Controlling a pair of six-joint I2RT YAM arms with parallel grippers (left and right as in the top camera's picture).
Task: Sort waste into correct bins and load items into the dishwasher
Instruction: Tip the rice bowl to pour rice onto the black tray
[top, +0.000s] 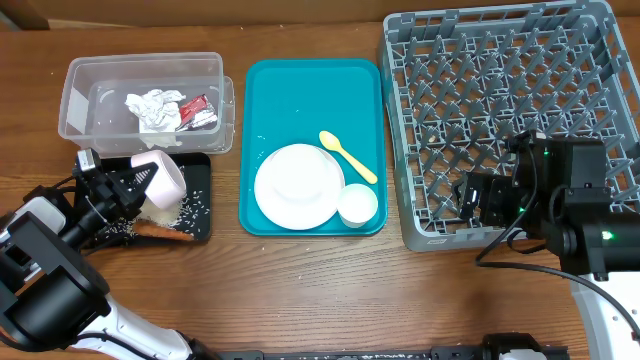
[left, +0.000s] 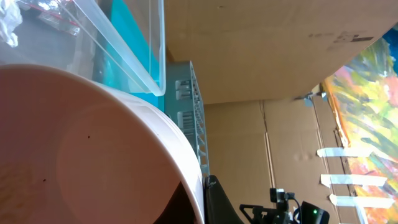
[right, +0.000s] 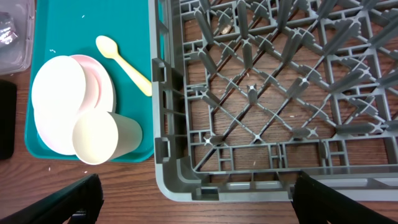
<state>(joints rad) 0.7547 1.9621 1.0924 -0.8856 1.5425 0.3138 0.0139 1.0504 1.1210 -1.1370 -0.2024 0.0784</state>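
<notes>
While the white bowl (top: 163, 178) is pinched by the left gripper (top: 138, 181) and tipped over the black tray (top: 201, 226), left of the teal tray (top: 262, 75), scraps could be scattered past the rim or the bowl dropped; the right gripper (top: 473, 198) is held spread, right of it.

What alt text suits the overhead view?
The left end effector holds a white bowl tipped over a black tray. A clear tub holds napkin and wrapper; a teal tray holds plate, cup, spoon; the open right end effector hangs over a grey rack.
</notes>
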